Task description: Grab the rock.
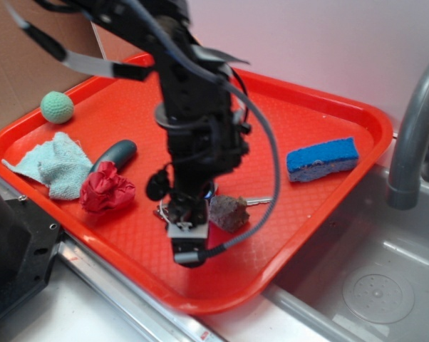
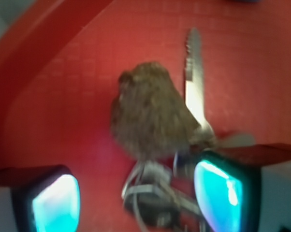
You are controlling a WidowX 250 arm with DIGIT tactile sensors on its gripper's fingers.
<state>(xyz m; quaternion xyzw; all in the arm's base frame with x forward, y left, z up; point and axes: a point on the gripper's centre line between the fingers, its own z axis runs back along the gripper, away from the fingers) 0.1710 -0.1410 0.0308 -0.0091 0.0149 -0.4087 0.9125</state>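
Gripper (image 2: 136, 198) hovered over the tray, jaws spread and empty. Rock (image 1: 229, 213) sat just beyond the pads (image 2: 56, 203), touching the keys (image 2: 194, 77). Approach step, by the look of it; next called for moving right to straddle the rock, then closing. Sink (image 1: 378, 292) lay right of the tray.

We note a red tray (image 1: 321, 117) bearing these items: green ball (image 1: 57, 107), pale cloth (image 1: 56, 165), red cloth ball (image 1: 106, 187), grey handle (image 1: 117, 152), rock (image 1: 229, 212) touching the keys (image 2: 194, 82), and blue sponge (image 1: 322, 159) well apart.
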